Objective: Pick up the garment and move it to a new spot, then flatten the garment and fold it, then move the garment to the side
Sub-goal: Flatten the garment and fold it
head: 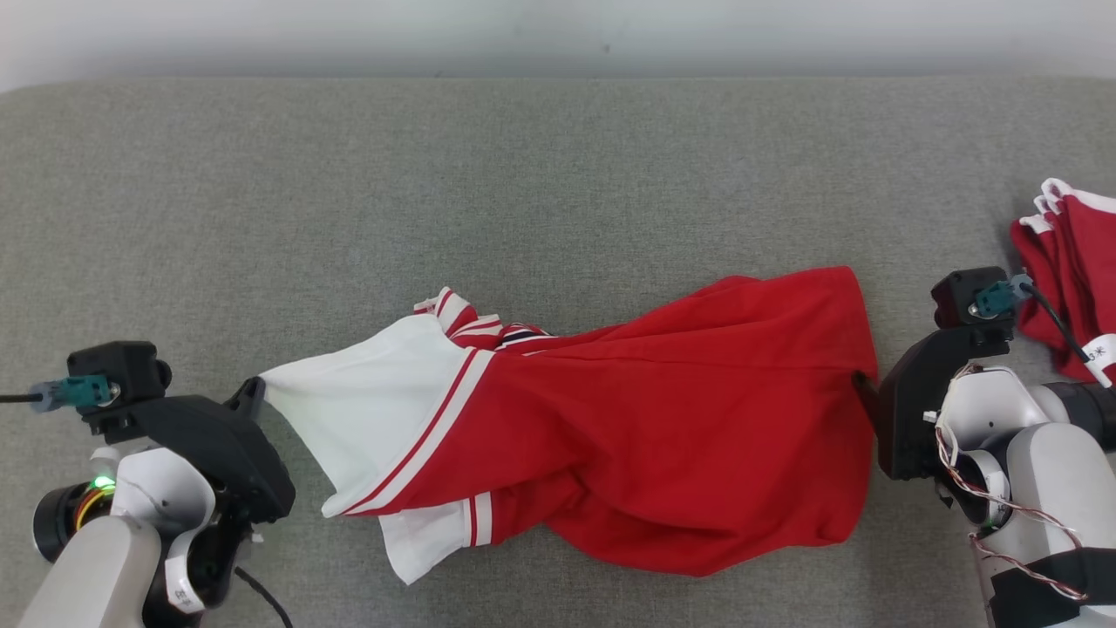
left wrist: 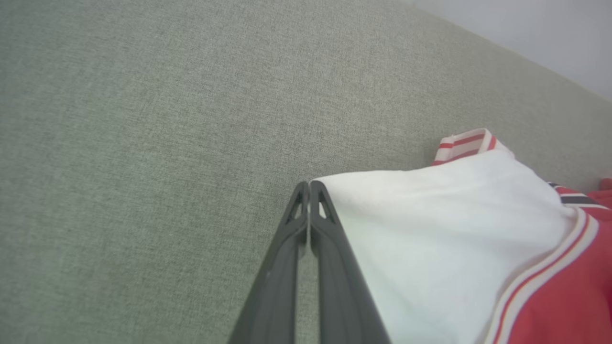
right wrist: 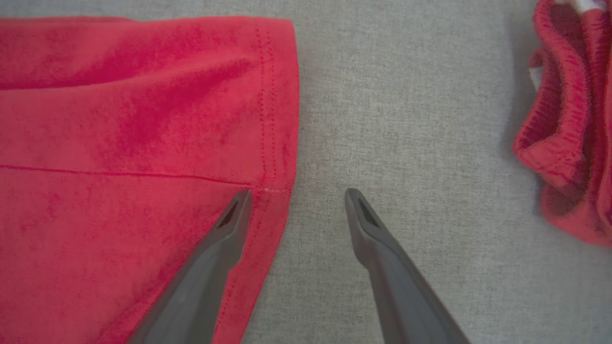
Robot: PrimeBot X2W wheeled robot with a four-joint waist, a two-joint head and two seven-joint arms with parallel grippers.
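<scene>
The garment (head: pixel 654 436) is pinched in the left pincer (left wrist: pixel 308 188) — the right pincer (right wrist: pixel 299 192) is opened wide over its hem.

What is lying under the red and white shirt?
The shirt lies on the grey fabric surface, which shows all around it. Anything else beneath is covered by the cloth and cannot be seen.

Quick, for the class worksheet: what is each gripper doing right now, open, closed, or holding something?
Left gripper: shut on the white sleeve corner of the red-and-white fabric garment.
Right gripper: open at its red hem, holding nothing.
</scene>
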